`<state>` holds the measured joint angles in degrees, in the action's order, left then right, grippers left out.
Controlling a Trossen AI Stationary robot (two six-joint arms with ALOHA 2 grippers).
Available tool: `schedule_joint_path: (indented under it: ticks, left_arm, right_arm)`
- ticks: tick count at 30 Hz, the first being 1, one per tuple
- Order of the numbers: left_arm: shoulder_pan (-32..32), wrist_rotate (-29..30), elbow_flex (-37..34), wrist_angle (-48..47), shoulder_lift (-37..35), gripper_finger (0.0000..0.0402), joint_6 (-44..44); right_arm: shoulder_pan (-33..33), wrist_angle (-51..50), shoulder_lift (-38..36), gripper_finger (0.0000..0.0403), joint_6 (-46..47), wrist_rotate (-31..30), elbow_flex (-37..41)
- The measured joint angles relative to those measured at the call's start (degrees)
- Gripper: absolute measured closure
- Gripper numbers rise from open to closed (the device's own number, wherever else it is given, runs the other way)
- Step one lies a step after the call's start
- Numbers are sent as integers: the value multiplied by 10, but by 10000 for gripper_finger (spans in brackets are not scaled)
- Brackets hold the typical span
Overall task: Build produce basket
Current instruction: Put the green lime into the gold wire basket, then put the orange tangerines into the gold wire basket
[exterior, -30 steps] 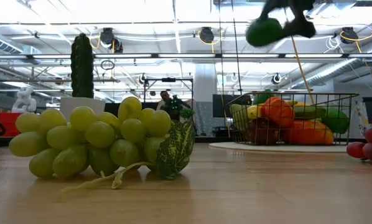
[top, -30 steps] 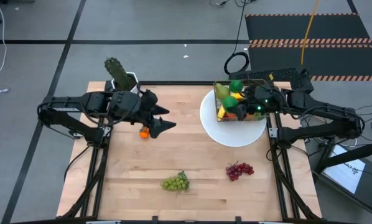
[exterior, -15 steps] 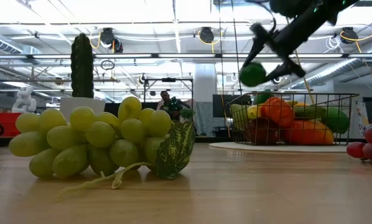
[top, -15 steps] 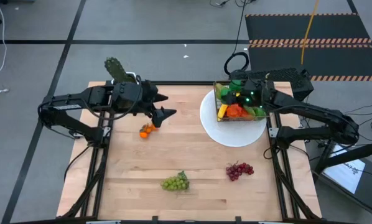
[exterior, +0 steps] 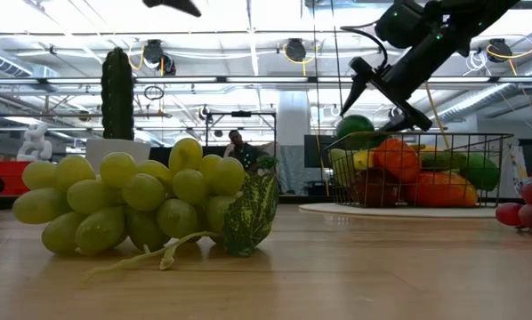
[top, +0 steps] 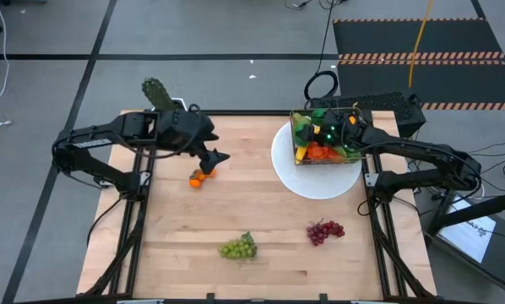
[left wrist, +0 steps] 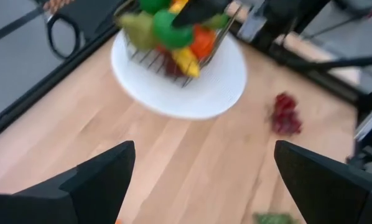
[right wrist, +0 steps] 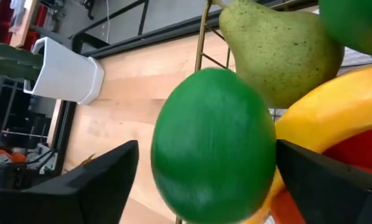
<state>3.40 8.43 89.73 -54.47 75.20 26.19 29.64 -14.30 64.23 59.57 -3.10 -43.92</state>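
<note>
The basket (top: 324, 143) sits on a white plate (top: 316, 179) at the far right of the bench (top: 261, 228), already loaded w/ pear (right wrist: 279, 46), banana, orange etc. The right gripper (exterior: 379, 89) is held just above the basket's near-left corner, fingers spread wide and empty; a green lime (right wrist: 214, 146) lies directly below it, on top of the pile by the rim. It appears just placed; whether it is settled can't be told.

The left gripper (top: 214, 159) hangs over the left-middle of the bench, fingers wide apart, nothing held. A cluster of small orange fruits (top: 198, 177) lies just beside it on the bench. Green grapes (top: 238, 247) and purple grapes (top: 324, 230) are left near the front edge, well apart from the basket.

Step in hand, as judged: release of the lime. To be done well: the right gripper should be lifted straight up, clear of the wire rim, w/o nudging the lime, which sits high and could roll out over the edge. The orange fruit cluster is best taken next by the left gripper, approached from above.
</note>
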Motion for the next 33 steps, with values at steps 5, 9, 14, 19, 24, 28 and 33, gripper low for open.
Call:
schedule_joint_path:
  ticks: [5, 9, 14, 19, 24, 28, 33]
  left_arm:
    - [13, 0, 0, -48, 0, 18, 1]
    - [26, 6, -5, -65, 0, 19, 9]
    - [46, 0, -40, -66, 0, 19, 21]
    - [58, -27, -111, -63, 0, 19, 56]
    - [70, -84, -191, -51, 0, 19, 90]
    - [72, -89, -238, -49, 0, 19, 104]
    - [83, -89, -270, -42, 0, 19, 99]
  right_arm:
    - [2, -1, -12, 14, 4, 1, 0]
    - [2, 17, -43, 14, 3, 2, 0]
    - [2, 30, -92, 20, -8, 1, 0]
    - [2, 34, -134, 21, -31, 2, 0]
    - [-4, 34, -163, 22, -47, 3, 0]
    - [-5, 34, -170, 22, -52, 3, -1]
    - [-5, 33, -165, 22, -62, 4, -1]
